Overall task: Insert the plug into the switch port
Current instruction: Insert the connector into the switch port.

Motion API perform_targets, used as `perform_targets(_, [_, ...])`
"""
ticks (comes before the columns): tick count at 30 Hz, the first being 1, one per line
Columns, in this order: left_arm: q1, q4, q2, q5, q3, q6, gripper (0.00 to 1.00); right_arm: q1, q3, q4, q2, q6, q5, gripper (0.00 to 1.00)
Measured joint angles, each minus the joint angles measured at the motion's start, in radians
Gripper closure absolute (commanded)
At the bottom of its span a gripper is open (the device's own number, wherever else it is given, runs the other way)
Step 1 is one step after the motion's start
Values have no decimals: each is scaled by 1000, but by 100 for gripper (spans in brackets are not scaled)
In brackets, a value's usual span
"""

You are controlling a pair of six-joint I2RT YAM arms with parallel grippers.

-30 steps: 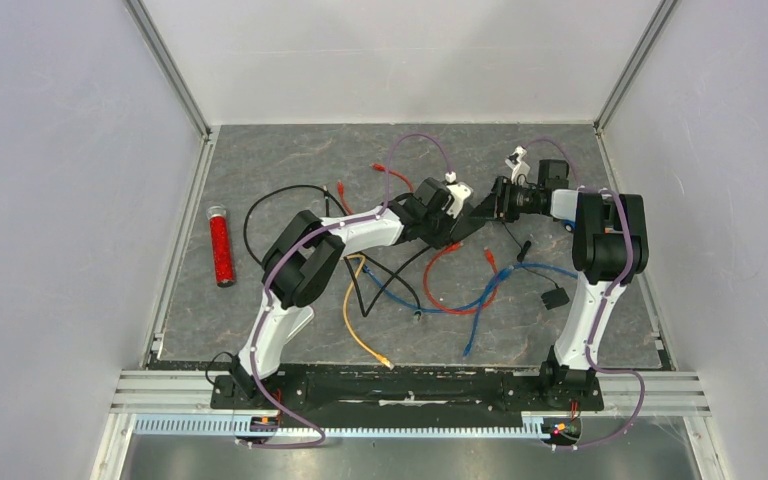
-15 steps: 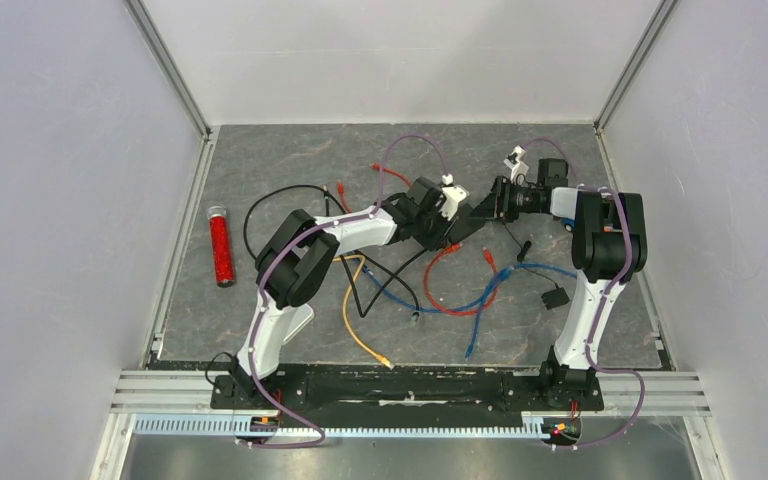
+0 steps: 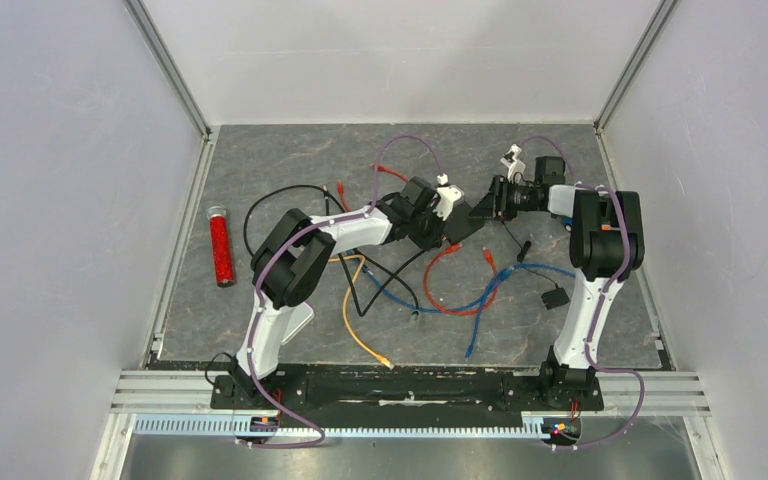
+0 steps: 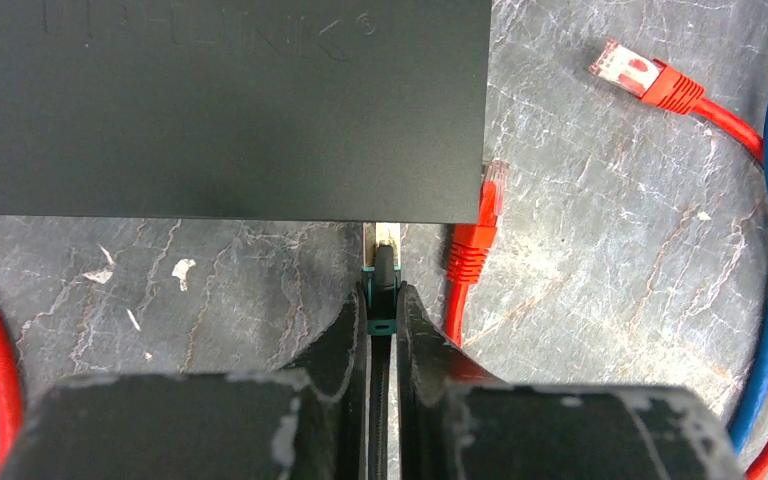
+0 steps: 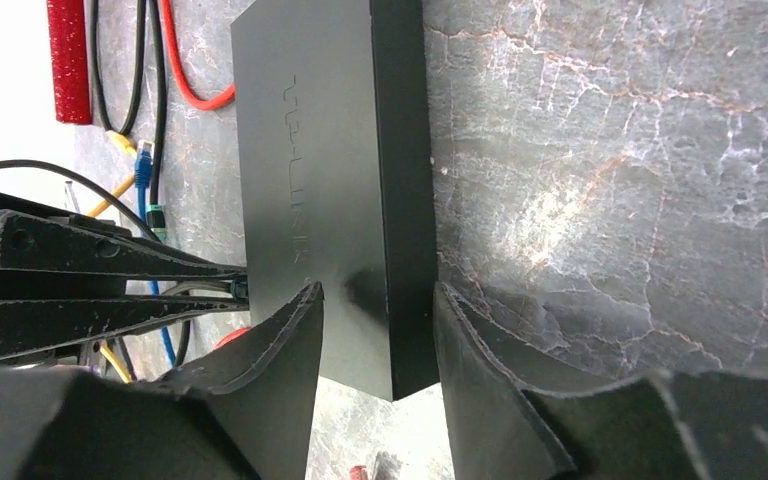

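Starting from the left: a red glittery tube [image 3: 220, 245] lies on the bench [image 3: 280, 160], well apart from everything else. The left hand [image 4: 381, 310] is pinched tight on the plug [image 4: 384, 262], which has a clear tip, a black boot and a teal band round it, with black cord running back between the fingers. Its tip meets the near edge of the switch [image 4: 225, 105], a flat matte black box with faint lettering on top; can't tell if it's actually in a port. Just right of it a red connector [image 4: 476, 235] touches the same edge. The right hand [image 5: 375, 300] straddles the switch's other end, fingers still closing on both sides.
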Motion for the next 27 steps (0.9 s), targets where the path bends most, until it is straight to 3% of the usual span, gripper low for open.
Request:
perform_targets(6, [1,6,-8,0,-14,-1,98,21,-6,27,2,-18,19,62])
perform_targets(12, [3,0,-16,0,-25,-13,98,34,-101,166,-31,-9,19,70])
perform_targets(27, [2,14,-16,-12,-29,-102,98,56,-237,325,-118,26,119,69])
